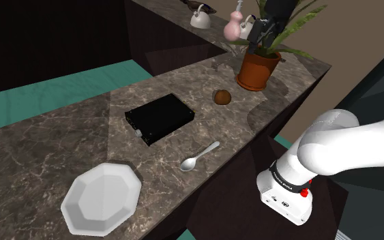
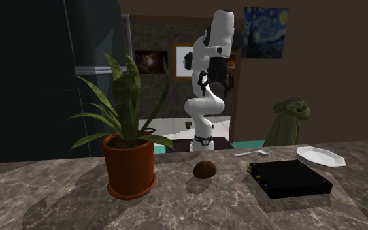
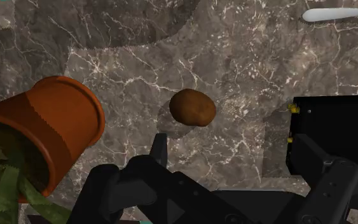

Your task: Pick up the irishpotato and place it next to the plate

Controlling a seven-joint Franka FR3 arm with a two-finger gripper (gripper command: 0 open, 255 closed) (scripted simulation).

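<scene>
The brown potato (image 1: 223,97) lies on the dark marble counter between the terracotta plant pot (image 1: 257,70) and a black box (image 1: 159,118). In the wrist view the potato (image 3: 192,107) sits just ahead of my gripper (image 3: 234,153), nearer one finger (image 3: 159,147) than the other. The gripper is open, holds nothing and hangs well above the counter. In the shoulder view it (image 1: 258,35) hovers high beside the plant leaves. The white octagonal plate (image 1: 101,198) rests at the counter's near left end, far from the potato. Across the counter I see potato (image 2: 205,170) and plate (image 2: 319,157).
A metal spoon (image 1: 199,157) lies in front of the box and to the right of the plate near the counter's front edge. The leafy plant (image 2: 127,98) stands tall close to the potato. A white kettle (image 1: 200,17) and a pink bottle (image 1: 233,26) stand on the back ledge.
</scene>
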